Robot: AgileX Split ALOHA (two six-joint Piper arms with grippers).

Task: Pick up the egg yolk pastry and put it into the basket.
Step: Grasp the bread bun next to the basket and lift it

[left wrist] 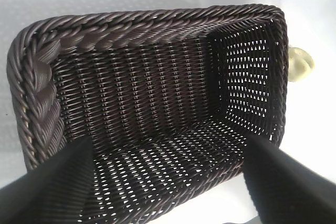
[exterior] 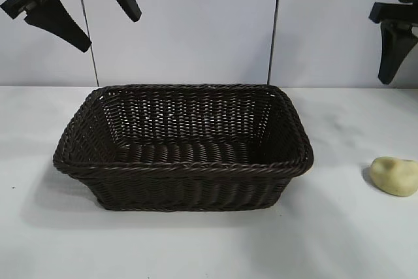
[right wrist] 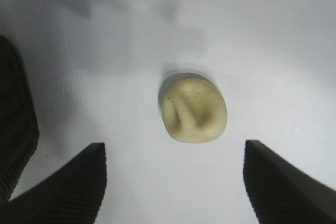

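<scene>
From outside, one egg yolk pastry (exterior: 394,176) sits on the white table (exterior: 196,246), right of the one basket (exterior: 183,161). The basket has nothing in it, so the job is not started. The left gripper (left wrist: 168,182) hangs spread wide over the basket. The right gripper (right wrist: 173,182) hangs above the pastry, spread wide, holding nothing.

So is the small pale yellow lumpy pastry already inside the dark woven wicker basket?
No, the pale yellow pastry lies on the white table, apart from the dark wicker basket.
</scene>
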